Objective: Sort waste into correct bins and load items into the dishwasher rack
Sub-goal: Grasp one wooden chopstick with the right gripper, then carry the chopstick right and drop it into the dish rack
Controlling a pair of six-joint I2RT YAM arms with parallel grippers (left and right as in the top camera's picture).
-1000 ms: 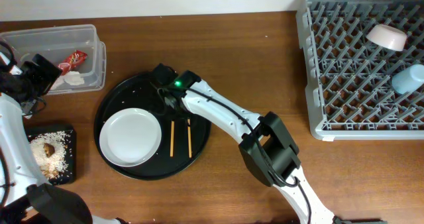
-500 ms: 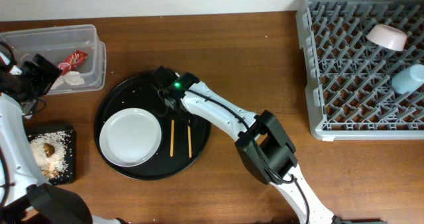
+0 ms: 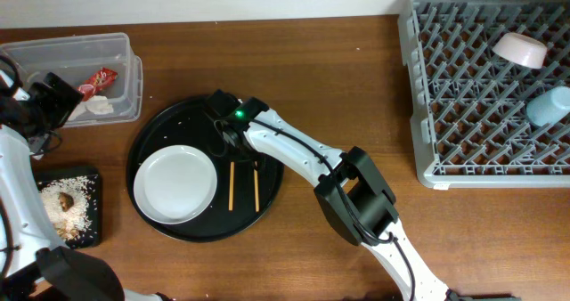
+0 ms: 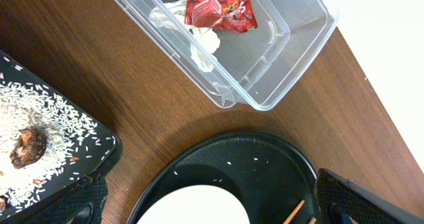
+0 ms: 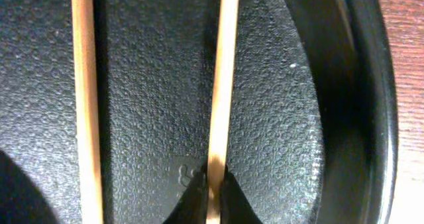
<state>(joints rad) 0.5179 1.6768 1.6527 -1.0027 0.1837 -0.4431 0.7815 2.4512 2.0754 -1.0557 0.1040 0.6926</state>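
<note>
Table (image 3: 356, 78): brown wood, seen from above, with an arm reaching in from each side.
Right gripper (image 5: 212, 187): low over the round black tray (image 3: 178, 127). Its two dark fingertips are pressed against either side of the right-hand chopstick (image 3: 255, 185), pinching it near its middle.
Right-hand chopstick: lies flat on the tray floor, pointing near to far, on the side closer to the tray's right rim.
Left-hand chopstick (image 3: 232, 185): lies parallel to the first, just beside it but apart from it, and nothing touches it.
White plate (image 3: 175, 183): round, flat on the left half of the round tray, just left of the chopsticks.
Left gripper (image 3: 52, 94): at the far left over the table, by the clear tub. Its fingers are spread wide and hold nothing.
Clear plastic tub (image 4: 291, 65): far left corner of the table. It holds the red snack wrapper (image 4: 220, 10) and the crumpled white tissue (image 4: 199, 42), which touch each other.
Flat black tray (image 4: 109, 151): near left, strewn with pale rice scraps (image 4: 46, 124) and a brown food lump (image 4: 28, 148) sitting among them.
Dishwasher rack (image 3: 472, 96): large grey peg grid at the far right.
Small white bowl (image 3: 520, 49): tilted among the pegs towards the rack's far right.
Light blue cup (image 3: 549, 105): in the rack at its right edge, nearer than the bowl.
</note>
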